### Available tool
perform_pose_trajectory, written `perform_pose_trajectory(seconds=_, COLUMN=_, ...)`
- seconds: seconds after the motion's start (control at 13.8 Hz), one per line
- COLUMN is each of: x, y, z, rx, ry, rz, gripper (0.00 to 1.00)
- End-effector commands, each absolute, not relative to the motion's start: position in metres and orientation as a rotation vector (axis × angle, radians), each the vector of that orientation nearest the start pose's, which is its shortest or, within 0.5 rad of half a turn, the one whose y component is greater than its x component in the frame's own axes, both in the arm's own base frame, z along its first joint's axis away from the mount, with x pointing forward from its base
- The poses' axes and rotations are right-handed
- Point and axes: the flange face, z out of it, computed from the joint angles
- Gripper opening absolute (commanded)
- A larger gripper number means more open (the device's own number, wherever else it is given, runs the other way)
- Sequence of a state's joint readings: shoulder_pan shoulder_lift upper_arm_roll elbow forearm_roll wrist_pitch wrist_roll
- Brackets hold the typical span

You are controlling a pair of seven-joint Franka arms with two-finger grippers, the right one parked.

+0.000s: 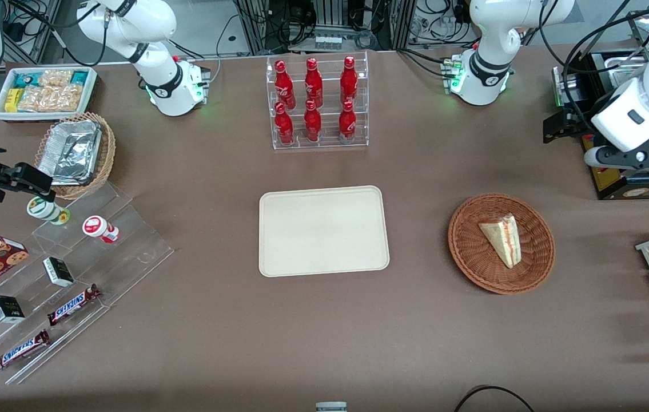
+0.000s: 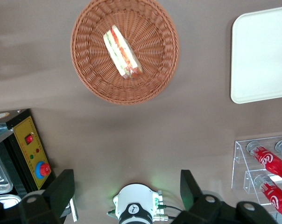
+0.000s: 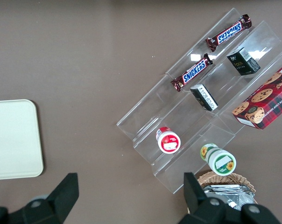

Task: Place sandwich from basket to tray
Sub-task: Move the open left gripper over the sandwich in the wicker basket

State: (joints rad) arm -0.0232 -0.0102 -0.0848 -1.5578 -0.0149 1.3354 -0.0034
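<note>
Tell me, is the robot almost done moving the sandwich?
Not yet, it has barely started. Nothing looks done: the sandwich lies in the reddish-brown wicker basket, and the cream tray has nothing on it. The gripper is open, high above the table, farther from the front camera than the basket, holding nothing. Left to do: reach down, grab the sandwich, carry it over and set it on the tray.

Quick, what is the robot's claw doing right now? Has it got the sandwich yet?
Left gripper: open and holding nothing, up above the table, farther from the front camera than the basket. The sandwich lies in the basket, untouched.
</note>
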Motion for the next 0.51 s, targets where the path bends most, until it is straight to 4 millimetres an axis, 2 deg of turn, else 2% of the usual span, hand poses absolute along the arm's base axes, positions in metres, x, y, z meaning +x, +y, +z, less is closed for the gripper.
perform_pose_trajectory(seconds=0.0, x=0.518, y=-0.056, z=0.624, rx=-3.100, ry=0.179, rz=0.322, gripper=1.00)
perform_pose_trajectory(seconds=0.22, x=0.519, y=-0.055, z=0.609, rx=-3.099, ry=0.177, rz=0.348, gripper=1.00)
perform_pose_trajectory(seconds=0.43, x=0.525, y=-0.057, z=0.568, rx=-3.099, ry=0.178, rz=0.373, gripper=1.00)
